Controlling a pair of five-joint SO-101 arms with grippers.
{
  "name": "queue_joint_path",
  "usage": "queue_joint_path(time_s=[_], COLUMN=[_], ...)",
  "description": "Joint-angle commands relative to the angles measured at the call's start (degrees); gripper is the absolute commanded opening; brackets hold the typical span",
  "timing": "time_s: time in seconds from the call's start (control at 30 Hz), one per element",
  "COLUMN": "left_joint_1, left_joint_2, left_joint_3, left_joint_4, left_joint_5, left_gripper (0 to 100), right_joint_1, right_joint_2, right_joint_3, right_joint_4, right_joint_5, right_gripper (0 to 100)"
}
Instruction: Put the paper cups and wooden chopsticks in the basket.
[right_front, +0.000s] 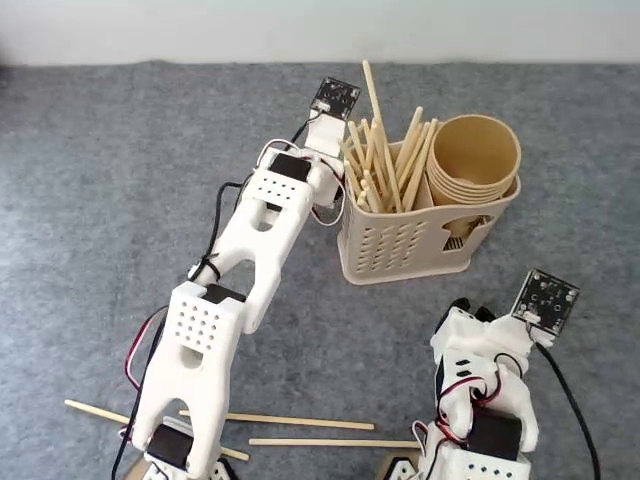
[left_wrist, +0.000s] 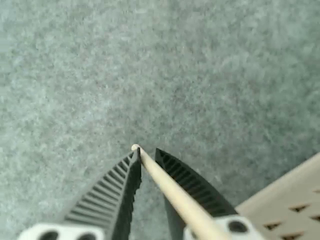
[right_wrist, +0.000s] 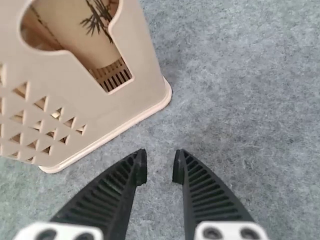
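Note:
A beige perforated basket (right_front: 400, 245) stands at the back right with many wooden chopsticks (right_front: 385, 165) upright in its left half and stacked paper cups (right_front: 478, 160) in its right half. My left arm (right_front: 270, 215) stretches to the basket's left rim. There my left gripper (left_wrist: 147, 152) hangs over bare carpet beside the basket corner (left_wrist: 287, 192), its fingers nearly together on a chopstick (left_wrist: 172, 192). My right gripper (right_wrist: 159, 165) is open and holds nothing, low over the carpet by the basket's front right corner (right_wrist: 150, 100). A printed cup (right_wrist: 95, 35) shows through the basket's cut-out.
Three loose chopsticks lie on the grey carpet at the front: one (right_front: 290, 421) and another (right_front: 330, 442) between the arm bases, and a third (right_front: 95, 410) partly under the left arm. The carpet left of the left arm is open.

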Motion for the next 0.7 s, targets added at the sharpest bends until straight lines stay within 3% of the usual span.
queue_joint_path(time_s=[0.0, 0.37, 0.67], left_joint_1=[-0.26, -4.57, -7.38], left_joint_2=[-1.49, -6.42, -8.70], left_joint_3=[-3.38, -15.43, -35.21], left_joint_4=[2.29, 19.43, 34.73], left_joint_5=[-0.35, -0.18, -0.26], left_gripper=[1, 1, 1], right_joint_1=[0.40, 0.40, -1.98], right_joint_2=[-0.75, -0.75, -0.75], right_joint_3=[-0.53, -0.35, -0.18], right_joint_4=[-1.19, -0.92, -0.75], right_joint_5=[-0.62, -0.70, -0.70], right_gripper=[10.0, 10.0, 10.0])
